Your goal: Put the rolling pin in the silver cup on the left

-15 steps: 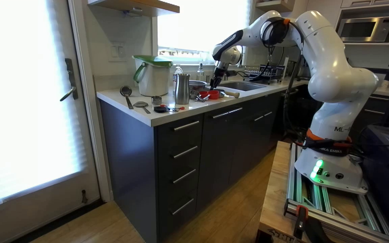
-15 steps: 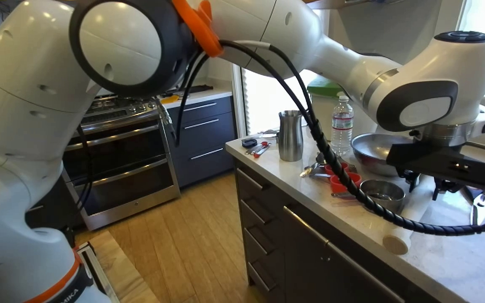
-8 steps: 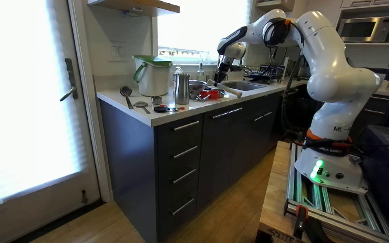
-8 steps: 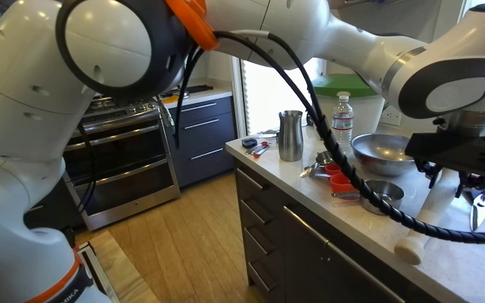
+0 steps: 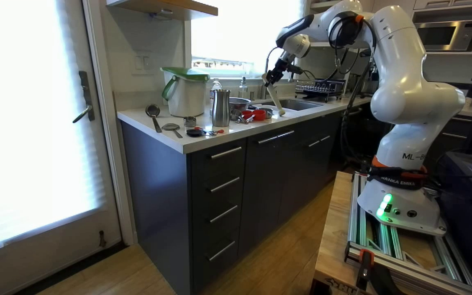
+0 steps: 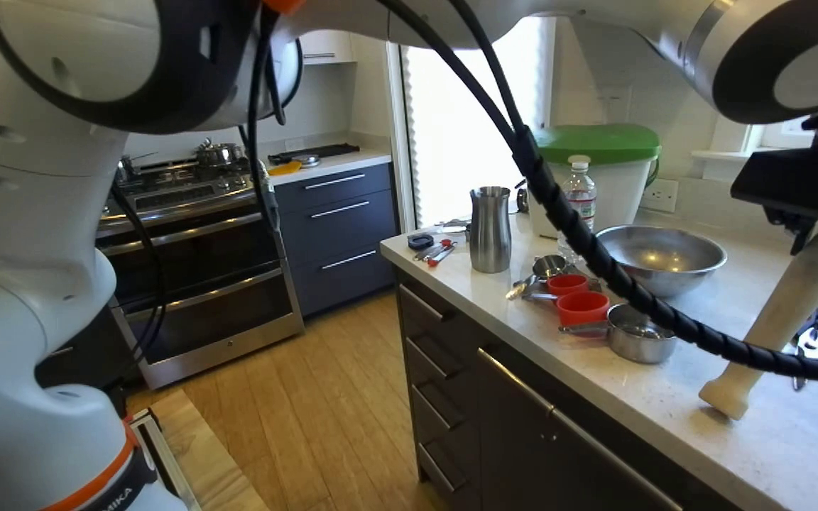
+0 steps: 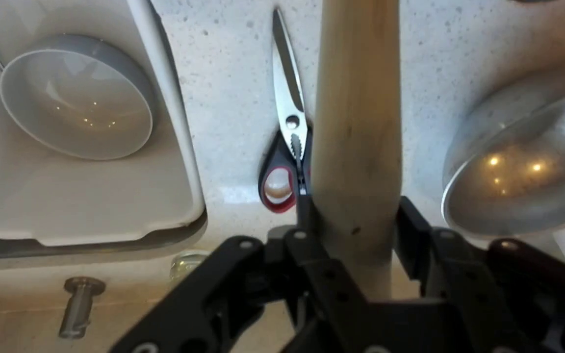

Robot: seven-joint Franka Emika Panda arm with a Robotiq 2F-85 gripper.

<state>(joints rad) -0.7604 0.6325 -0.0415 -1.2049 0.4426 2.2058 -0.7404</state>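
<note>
In an exterior view, the pin [image 5: 276,99] now stands at a steep slant; half a second ago it lay much flatter over the counter [image 5: 236,130]. The claw [image 5: 269,81] has climbed and taken the upper end up with it – a short stub pokes out beyond the grip – while the lower end is down close to the counter; whether it touches, I cannot tell. The cup [image 5: 221,108] has stayed put, upright and well apart from the pin.

In an exterior view, the same change shows: the pin [image 6: 782,312] runs down from the claw, near the right edge, with a cable [image 6: 586,247] crossing in front. For the task, this reads as the lift under way, the carry and drop still to come. The turn helps, I would judge – the mouth of the cup [image 6: 491,231] faces up, so the pin wants to be near upright before it goes in. The measures [image 6: 583,309] sit between pin and cup, the bowl [image 6: 664,259] near them, so more height first looks wise.

In the wrist view, the claw comes in from below, its fingers [image 7: 412,225] either side of the pin, parted by just its thickness and pinching it. The long part runs out of the top of the view. Scissors [image 7: 292,122] lie on the counter, partly hidden by the pin. A hold so near the end could, I think, let the pin pivot if its lower end catches.
</note>
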